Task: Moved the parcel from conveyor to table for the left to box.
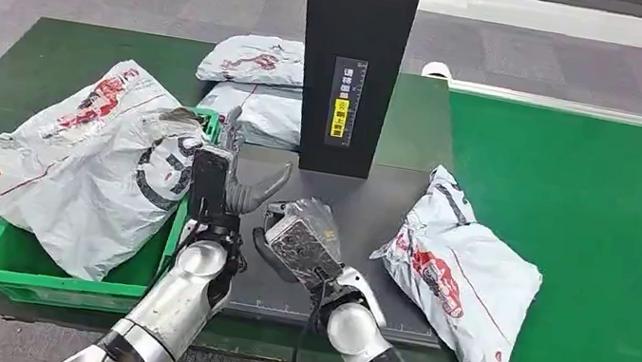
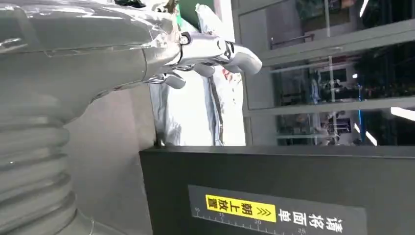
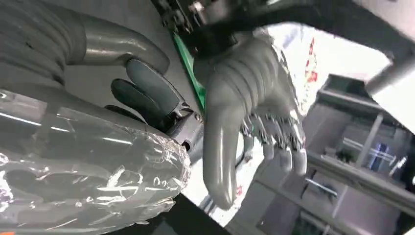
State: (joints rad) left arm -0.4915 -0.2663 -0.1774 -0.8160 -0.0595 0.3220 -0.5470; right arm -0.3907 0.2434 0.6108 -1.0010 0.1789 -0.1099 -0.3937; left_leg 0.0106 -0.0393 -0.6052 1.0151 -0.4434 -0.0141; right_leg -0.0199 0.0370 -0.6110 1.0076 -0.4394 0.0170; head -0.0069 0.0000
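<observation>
- My right hand hovers empty above the dark table, fingers loosely apart.
- My left hand is just beside it at 9 o'clock — fingers spread, holding nothing.
- The parcel lies at 3 o'clock, straddling table edge and green conveyor.
- A green crate at 9 o'clock holds one big mailer; a black scanner post stands at 12.

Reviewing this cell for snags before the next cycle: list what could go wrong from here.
1. The parcel lies half on the dark table, half on the green conveyor, its lower corner over the edge; it might slide off.
2. The green bin already holds a large bag spilling over its rim, so another parcel may not settle.
3. The left hand and right hand hover close together and could collide.
</observation>
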